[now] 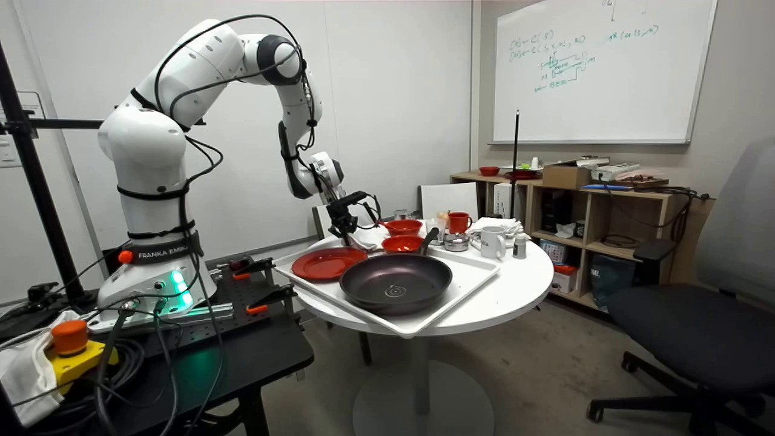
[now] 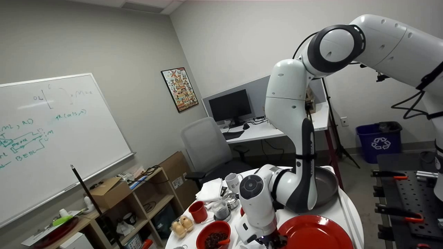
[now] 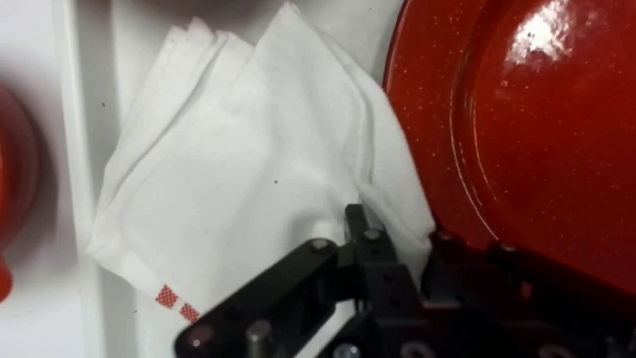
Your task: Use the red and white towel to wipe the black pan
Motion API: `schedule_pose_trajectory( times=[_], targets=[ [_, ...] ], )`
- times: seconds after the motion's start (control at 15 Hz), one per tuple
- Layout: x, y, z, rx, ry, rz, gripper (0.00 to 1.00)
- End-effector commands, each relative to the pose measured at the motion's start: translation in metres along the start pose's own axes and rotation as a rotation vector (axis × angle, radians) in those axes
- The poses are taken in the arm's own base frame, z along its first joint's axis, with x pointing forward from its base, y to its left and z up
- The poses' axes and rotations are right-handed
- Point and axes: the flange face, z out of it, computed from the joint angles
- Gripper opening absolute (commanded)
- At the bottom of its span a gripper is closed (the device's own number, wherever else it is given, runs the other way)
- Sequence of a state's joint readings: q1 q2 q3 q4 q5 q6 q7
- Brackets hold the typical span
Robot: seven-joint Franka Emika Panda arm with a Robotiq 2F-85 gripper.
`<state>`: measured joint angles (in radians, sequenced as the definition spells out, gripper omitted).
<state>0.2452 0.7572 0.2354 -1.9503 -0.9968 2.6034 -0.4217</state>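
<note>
since the towel (image 3: 233, 164) seems light and limp, its bunched fold (image 3: 368, 188) suits the jaws, which pinch it narrowly.

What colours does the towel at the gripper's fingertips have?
White, with red checked patches near one edge; the towel shows best in the wrist view.

Even light filled both exterior views; in the wrist view, white glare marked the plate (image 3: 526, 119) and soft shadow edged the bowl (image 3: 20, 166).
</note>
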Motion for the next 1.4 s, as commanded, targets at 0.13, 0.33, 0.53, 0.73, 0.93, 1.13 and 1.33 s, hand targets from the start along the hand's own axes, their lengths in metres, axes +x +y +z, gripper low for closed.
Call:
schedule_pose_trajectory(
  times=[0.13, 0.33, 0.53, 0.73, 0.93, 1.13, 1.33],
  targets=[
    [0.014, 0.007, -0.031, -0.030, 0.112, 0.011, 0.04],
    [0.025, 0.009, -0.070, -0.074, 0.246, 0.053, 0.04],
    [0.030, 0.014, -0.109, -0.099, 0.405, 0.162, 0.03],
    [0.020, 0.021, -0.141, -0.113, 0.548, 0.280, 0.03],
    [0.000, 0.022, -0.160, -0.115, 0.657, 0.417, 0.03],
    [-0.033, 0.017, -0.168, -0.108, 0.712, 0.576, 0.03],
    [-0.070, 0.007, -0.171, -0.108, 0.738, 0.738, 0.03]
  ],
)
